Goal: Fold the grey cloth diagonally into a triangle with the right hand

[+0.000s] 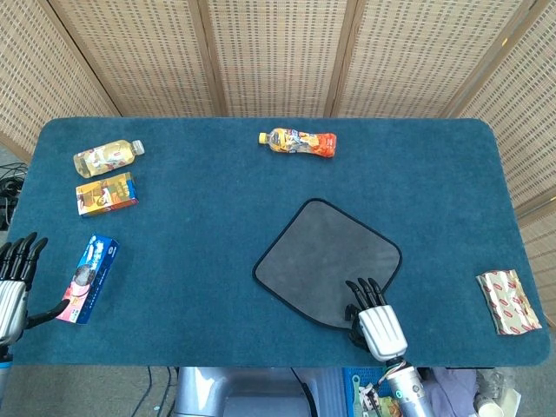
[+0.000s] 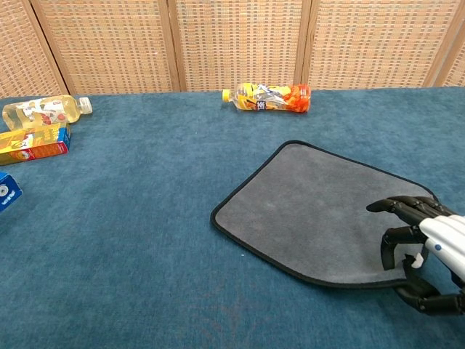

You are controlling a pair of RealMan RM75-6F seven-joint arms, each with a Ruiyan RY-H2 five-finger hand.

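Cloth: the grey cloth (image 1: 328, 261) (image 2: 320, 211) has a black edge, lies flat and unfolded, set diamond-wise on the near right of the blue table (image 1: 217, 217).
Right hand: the right hand (image 1: 372, 313) (image 2: 425, 247) is at the cloth's near corner, fingers (image 2: 396, 207) curled on top, thumb below the edge; whether it pinches the corner, I cannot tell.
Left hand: the left hand (image 1: 13, 282) is spread, holding nothing, beside a blue box (image 1: 87, 278).
Far edge: an orange bottle (image 1: 298, 142) lies on its side.
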